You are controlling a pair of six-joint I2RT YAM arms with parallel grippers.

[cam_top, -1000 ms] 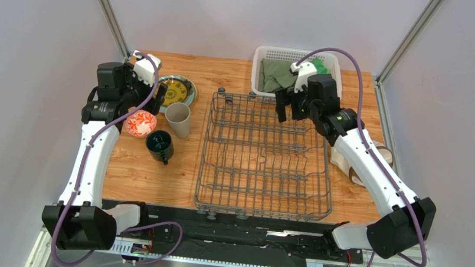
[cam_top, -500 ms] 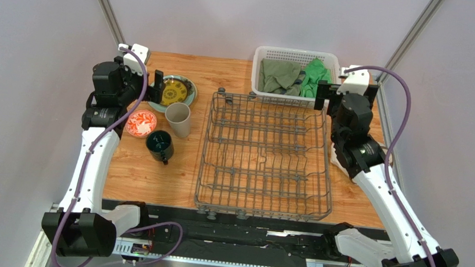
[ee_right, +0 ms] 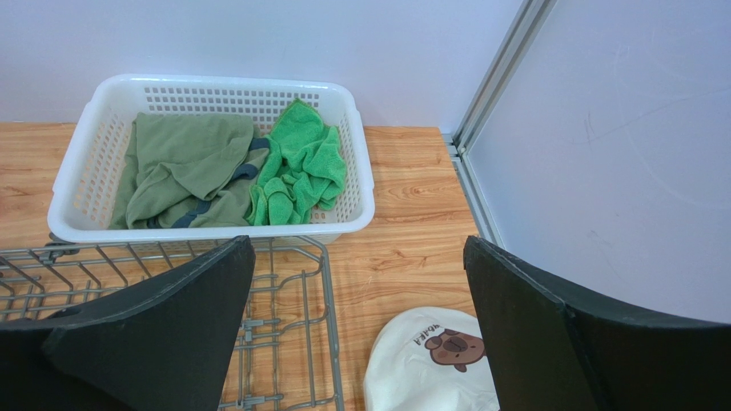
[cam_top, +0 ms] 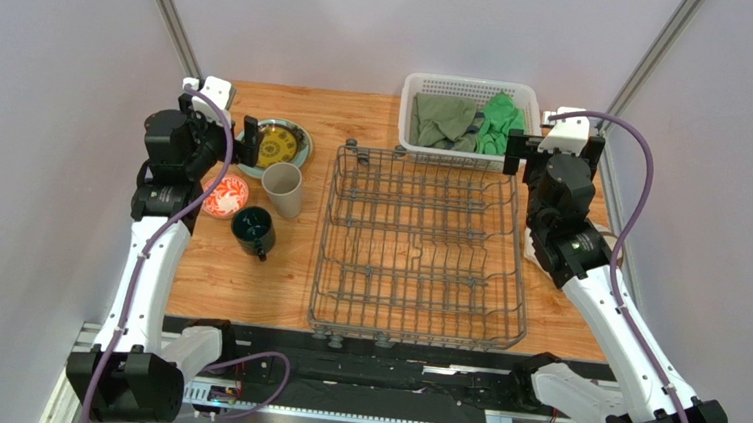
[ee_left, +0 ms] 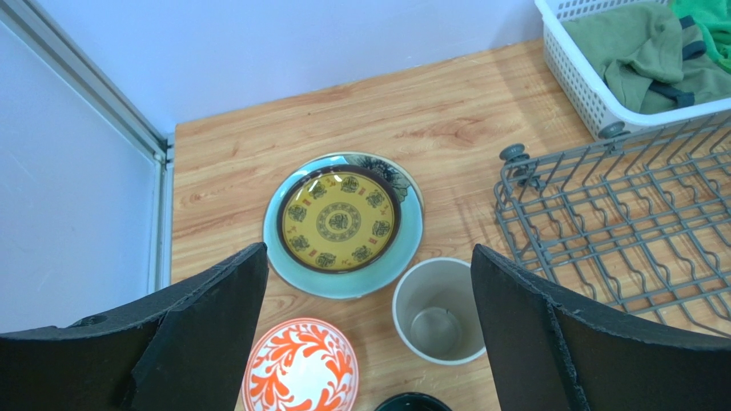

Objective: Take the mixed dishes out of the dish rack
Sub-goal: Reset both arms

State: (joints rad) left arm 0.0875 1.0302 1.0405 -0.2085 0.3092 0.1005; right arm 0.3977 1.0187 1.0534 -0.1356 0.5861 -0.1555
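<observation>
The grey wire dish rack (cam_top: 419, 247) stands mid-table with nothing in it. The dishes sit on the table to its left. The yellow-and-green plate (ee_left: 339, 220) lies on the pale green plate (ee_left: 343, 287), and a sliver of a cream patterned plate (ee_left: 390, 169) shows beneath. In front of the plates are the beige cup (ee_left: 437, 312), the red-and-white bowl (ee_left: 300, 368) and the dark teal mug (cam_top: 253, 231). My left gripper (cam_top: 221, 126) hovers open and empty above these dishes. My right gripper (cam_top: 552, 154) is open and empty beyond the rack's far right corner.
A white mesh basket (cam_top: 470, 88) holding green cloths (ee_right: 300, 171) stands behind the rack. A beige cap-like fabric thing (ee_right: 420, 368) with a bear picture lies right of the rack, under my right arm. Walls and metal posts close in both sides.
My right gripper swung from above the rack's far edge out to the right. My left gripper drew back a little toward the far left. The dishes did not move.
</observation>
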